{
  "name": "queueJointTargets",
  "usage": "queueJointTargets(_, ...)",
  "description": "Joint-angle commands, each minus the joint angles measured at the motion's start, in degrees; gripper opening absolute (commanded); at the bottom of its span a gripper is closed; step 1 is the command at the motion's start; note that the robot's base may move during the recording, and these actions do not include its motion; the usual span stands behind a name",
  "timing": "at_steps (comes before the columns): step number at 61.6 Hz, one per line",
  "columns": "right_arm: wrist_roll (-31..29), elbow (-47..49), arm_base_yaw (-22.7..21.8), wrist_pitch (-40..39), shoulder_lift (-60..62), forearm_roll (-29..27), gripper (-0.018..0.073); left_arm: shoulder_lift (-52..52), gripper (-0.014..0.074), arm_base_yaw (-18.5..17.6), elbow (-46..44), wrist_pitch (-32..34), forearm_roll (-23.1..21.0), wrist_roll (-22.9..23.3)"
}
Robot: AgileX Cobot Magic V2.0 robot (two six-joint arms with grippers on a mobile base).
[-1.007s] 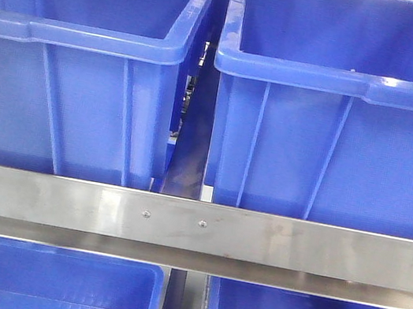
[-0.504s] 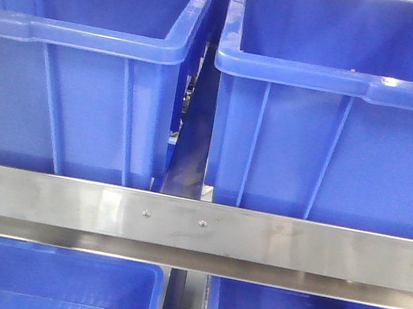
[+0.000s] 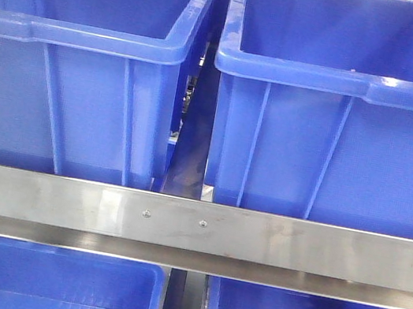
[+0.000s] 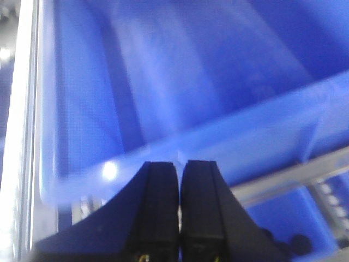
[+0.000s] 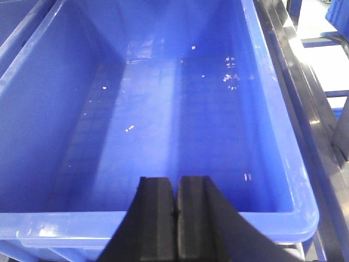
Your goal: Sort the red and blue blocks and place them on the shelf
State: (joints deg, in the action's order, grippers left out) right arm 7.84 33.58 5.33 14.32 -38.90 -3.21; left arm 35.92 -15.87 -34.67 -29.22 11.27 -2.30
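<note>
Both grippers pressed together, no block in view.
Nearest, the right gripper (image 5: 175, 210) hangs over an empty blue bin (image 5: 283, 164); the left gripper (image 4: 179, 204) faces another bin's rim (image 4: 218, 139); the shelf rail (image 3: 271, 240) crosses the front view's lower half.

Front view: evenly lit, sharp, mild sheen along the steel rail (image 3: 271, 240). Left wrist view: soft, smeared blur throughout; blown-out white glare down the left edge, small hotspot on the bin rim (image 4: 109, 170). Right wrist view: bright, crisp; speckled reflections upper right, overexposed top-right corner.
</note>
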Motion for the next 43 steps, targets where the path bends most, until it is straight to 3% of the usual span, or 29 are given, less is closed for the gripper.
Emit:
queueJointTargets(1, -0.4, 1.5, -0.4, -5.1, 0.2, 0.5, 0.0069, -2.8, 0.0137, -0.4, -1.7, 0.7, -0.3, 1.9)
queueJointTargets(18, -0.4, 1.5, -0.4, -5.1, 0.2, 0.5, 0.0069, -8.0, 0.0137, 3.0, -1.5, -1.6, -2.3, 1.9)
queueJointTargets(43, -0.4, 1.5, -0.4, -5.1, 0.2, 0.5, 0.0069, -8.1, 0.0137, 3.0, -0.8, -1.4, -2.4, 1.9)
